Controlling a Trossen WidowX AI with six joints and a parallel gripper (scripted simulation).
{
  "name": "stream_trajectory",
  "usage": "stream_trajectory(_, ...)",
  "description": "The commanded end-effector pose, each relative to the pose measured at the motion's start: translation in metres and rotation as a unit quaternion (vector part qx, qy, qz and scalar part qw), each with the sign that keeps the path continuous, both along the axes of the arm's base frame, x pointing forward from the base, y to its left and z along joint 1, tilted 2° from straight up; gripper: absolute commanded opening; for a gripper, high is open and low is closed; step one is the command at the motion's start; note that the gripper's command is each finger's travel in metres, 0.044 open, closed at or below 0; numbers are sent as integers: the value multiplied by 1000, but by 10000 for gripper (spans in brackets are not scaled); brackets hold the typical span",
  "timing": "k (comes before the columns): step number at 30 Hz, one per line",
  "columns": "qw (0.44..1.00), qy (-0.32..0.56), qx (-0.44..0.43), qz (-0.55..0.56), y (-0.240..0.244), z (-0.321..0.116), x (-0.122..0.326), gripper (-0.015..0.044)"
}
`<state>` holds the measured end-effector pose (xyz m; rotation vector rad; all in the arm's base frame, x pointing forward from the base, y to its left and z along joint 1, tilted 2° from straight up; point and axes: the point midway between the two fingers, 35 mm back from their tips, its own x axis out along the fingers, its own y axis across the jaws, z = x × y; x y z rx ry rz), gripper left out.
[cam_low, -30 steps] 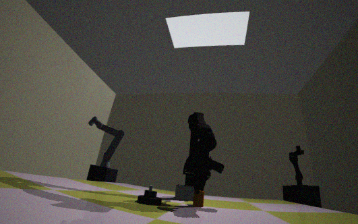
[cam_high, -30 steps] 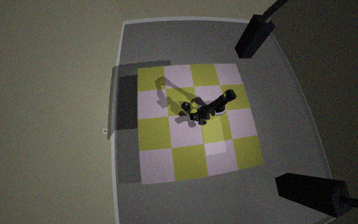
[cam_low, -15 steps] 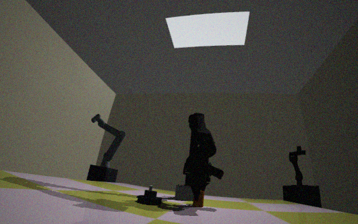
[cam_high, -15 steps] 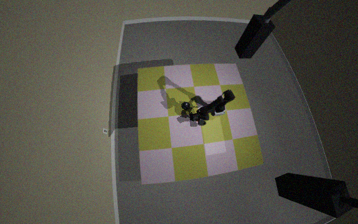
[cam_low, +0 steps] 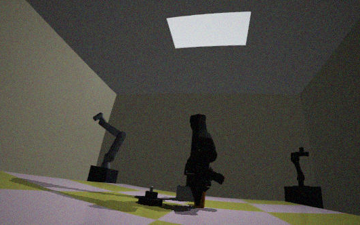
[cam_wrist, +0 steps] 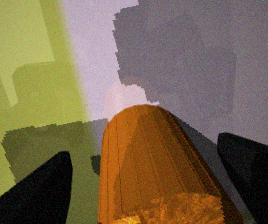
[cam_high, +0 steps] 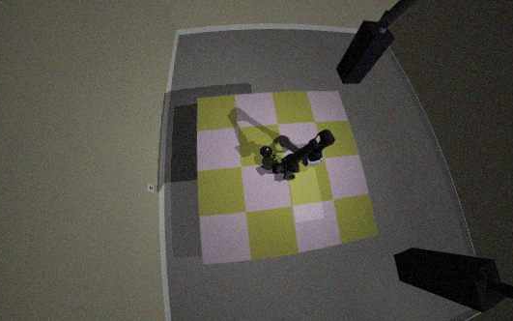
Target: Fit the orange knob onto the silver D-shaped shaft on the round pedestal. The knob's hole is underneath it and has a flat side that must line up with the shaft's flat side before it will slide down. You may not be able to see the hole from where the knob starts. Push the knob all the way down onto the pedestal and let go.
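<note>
The orange knob [cam_low: 203,199] [cam_wrist: 145,165] stands upright on the checkered surface; the top view does not show it clearly. My gripper [cam_low: 198,202] [cam_wrist: 146,151] is open and low around the knob, pointing down. In the wrist view one dark finger is on each side, with a gap between each finger and the knob. The black round pedestal [cam_high: 266,152] [cam_low: 150,200] stands a short way from the gripper, left of it in the top and exterior views. Its thin silver shaft [cam_low: 151,188] points up and carries nothing. The knob's hole and the shaft's flat side cannot be seen.
A pale block [cam_high: 315,162] [cam_low: 183,192] is at the arm's base. Two other arms [cam_low: 115,149] [cam_low: 298,167] stand on dark boxes in the background. The arm's shadow falls across the checkered mat [cam_high: 270,232] near the pedestal.
</note>
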<state>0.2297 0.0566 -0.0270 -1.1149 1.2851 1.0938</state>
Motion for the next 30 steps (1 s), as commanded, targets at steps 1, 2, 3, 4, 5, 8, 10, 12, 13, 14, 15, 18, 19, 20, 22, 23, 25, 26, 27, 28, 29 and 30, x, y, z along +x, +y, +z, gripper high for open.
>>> stream_trajectory(1,1000,0,-2,3,-1,-1,0,256)
stream_trajectory(2,1000,0,-2,3,-1,-1,0,230)
stream_trajectory(3,1000,0,-2,3,-1,-1,0,204)
stream_trajectory(4,1000,0,-2,3,-1,-1,0,177)
stream_trajectory(5,1000,0,-2,3,-1,-1,0,171)
stream_trajectory(8,1000,0,-2,3,-1,-1,0,151)
stream_trajectory(10,1000,0,-2,3,-1,-1,0,138)
stream_trajectory(12,1000,0,-2,3,-1,0,0,85)
stream_trajectory(13,1000,0,-2,3,0,3,1,59)
stream_trajectory(14,1000,-1,-2,3,1,7,3,32)
stream_trajectory(15,1000,-1,-2,3,2,12,5,6)
stream_trajectory(18,1000,-1,-2,3,6,28,10,0)
stream_trajectory(19,1000,-1,-2,3,7,34,11,0)
stream_trajectory(20,1000,-1,-2,3,8,40,12,0)
stream_trajectory(22,1000,-1,-2,3,10,51,14,0)
stream_trajectory(23,1000,-1,-2,3,11,57,15,0)
stream_trajectory(25,1000,-1,-1,3,12,69,16,0)
stream_trajectory(26,1000,-1,-1,3,13,75,16,0)
stream_trajectory(27,1000,-1,-1,3,14,81,16,0)
stream_trajectory(28,1000,-1,-1,3,15,87,16,0)
stream_trajectory(29,1000,-1,-1,3,15,93,16,0)
stream_trajectory(30,1000,-1,-1,3,16,99,16,0)
